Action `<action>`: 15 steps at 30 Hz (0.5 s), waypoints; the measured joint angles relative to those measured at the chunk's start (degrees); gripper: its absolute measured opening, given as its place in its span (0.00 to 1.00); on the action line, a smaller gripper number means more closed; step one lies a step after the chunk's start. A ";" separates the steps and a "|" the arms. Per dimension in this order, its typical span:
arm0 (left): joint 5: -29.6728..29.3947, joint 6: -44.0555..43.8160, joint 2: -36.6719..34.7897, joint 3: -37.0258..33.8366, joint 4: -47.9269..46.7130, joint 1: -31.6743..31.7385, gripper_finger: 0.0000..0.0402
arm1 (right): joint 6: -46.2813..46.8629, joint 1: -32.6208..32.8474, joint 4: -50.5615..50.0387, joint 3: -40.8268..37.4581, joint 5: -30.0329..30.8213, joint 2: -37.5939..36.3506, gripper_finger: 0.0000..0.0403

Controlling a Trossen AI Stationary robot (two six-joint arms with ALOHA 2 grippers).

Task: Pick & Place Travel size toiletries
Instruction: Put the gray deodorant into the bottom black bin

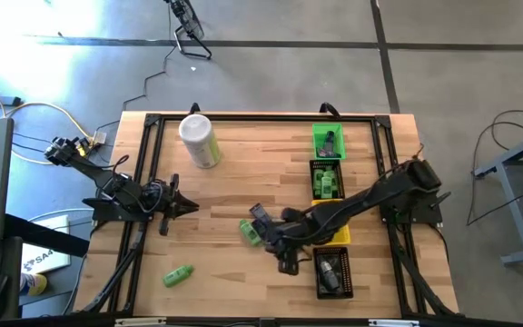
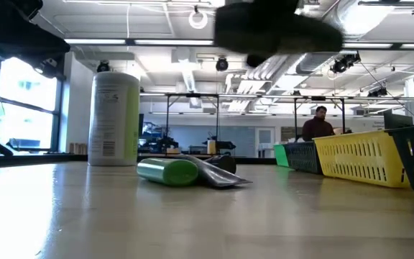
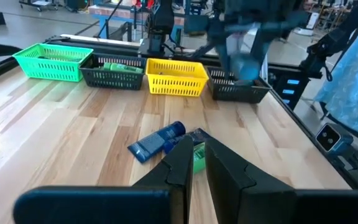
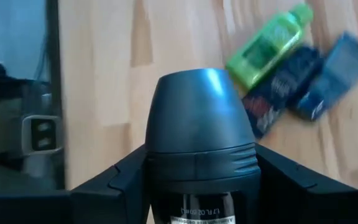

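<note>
Clamped between the right end effector's (image 4: 199,180) two dark fingers, a small dark bottle (image 4: 199,118) with a domed grey cap fills the right wrist view; the fingers press on its body below the cap. It looks rigid and light, with a smooth, likely slippery shell, so a hold across the straight body rather than the rounded cap seems the safer choice. In the high view this end effector (image 1: 286,250) hangs over the desk (image 1: 234,182) just left of the black bin (image 1: 332,272) at the near right, with the yellow bin (image 1: 341,236) half hidden under the arm. Just left of it lie a green bottle (image 1: 250,232) and a blue tube (image 1: 261,218), touching each other, with a darker tube (image 4: 272,93) between them in the right wrist view. Those tubes are probably soft (they may squash if pinched mid-body), so the stiffer cap end would suit. Another green bottle (image 1: 178,274) lies alone at the near left, well apart. The left end effector (image 1: 182,207) waits at the left side, its fingers nearly together and holding nothing. A tall canister (image 1: 200,139) stands at the far left.
</note>
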 joint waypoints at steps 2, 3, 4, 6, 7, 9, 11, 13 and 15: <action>-0.01 0.00 0.00 0.00 -0.20 0.00 0.09 | 3.84 0.95 -3.80 0.00 -0.54 -2.32 0.52; -0.03 0.00 0.01 0.00 -0.03 0.00 0.09 | 5.93 1.35 -5.98 0.00 -0.78 -3.35 0.52; -0.04 0.00 -0.01 0.00 0.03 0.00 0.09 | 7.94 1.83 -8.22 0.00 -1.06 -4.31 0.51; -0.09 0.00 0.00 0.00 -0.08 0.00 0.09 | 12.16 3.43 -11.86 0.00 -0.93 -6.00 0.51; -0.11 0.00 0.00 0.00 0.06 0.02 0.09 | 14.36 4.12 -13.73 0.02 -0.97 -6.36 0.51; -0.09 0.00 0.00 0.00 0.02 0.00 0.09 | 18.14 5.75 -17.07 0.02 -0.58 -6.78 0.51; -0.09 0.00 -0.02 0.00 0.03 0.01 0.09 | 21.93 7.78 -19.82 0.02 0.65 -6.91 0.52; -0.09 0.00 0.00 0.00 -0.04 0.02 0.09 | 25.20 9.40 -22.10 0.02 1.45 -6.93 0.52; -0.09 0.00 0.00 0.00 0.00 0.00 0.09 | 28.02 11.05 -23.10 0.02 2.87 -6.69 0.51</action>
